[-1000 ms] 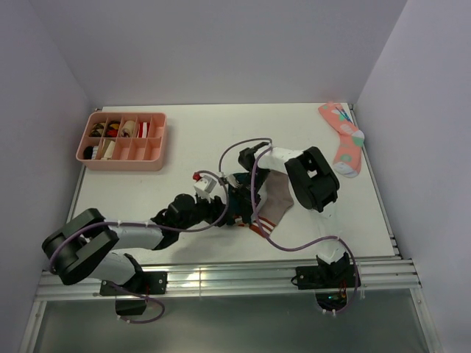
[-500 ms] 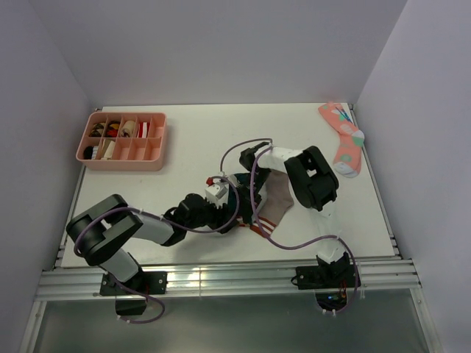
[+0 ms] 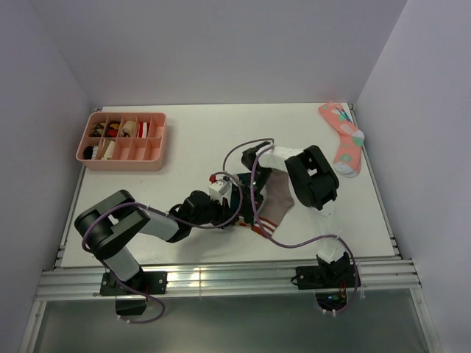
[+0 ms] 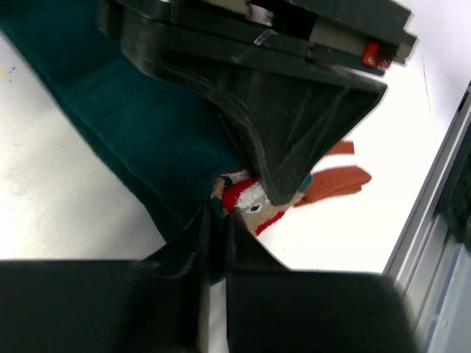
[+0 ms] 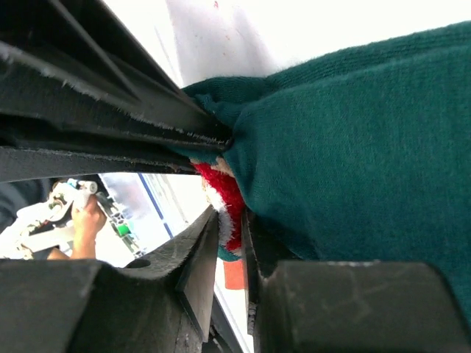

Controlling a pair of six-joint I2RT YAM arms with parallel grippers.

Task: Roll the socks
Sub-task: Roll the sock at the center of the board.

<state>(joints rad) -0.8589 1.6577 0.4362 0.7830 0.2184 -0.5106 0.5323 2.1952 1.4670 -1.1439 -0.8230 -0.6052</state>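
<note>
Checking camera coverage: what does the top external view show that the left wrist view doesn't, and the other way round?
Only top external: the pink tray and the coral sock at the far right. Only left wrist: the left gripper pinching the dark green sock, with a red-and-white patterned patch poking out at its edge. Both: the green sock and the white table.

One each: green sock [image 4: 132, 125], brown sock [image 3: 278, 202], pink sock [image 3: 344, 143], tray [image 3: 121, 165].
</note>
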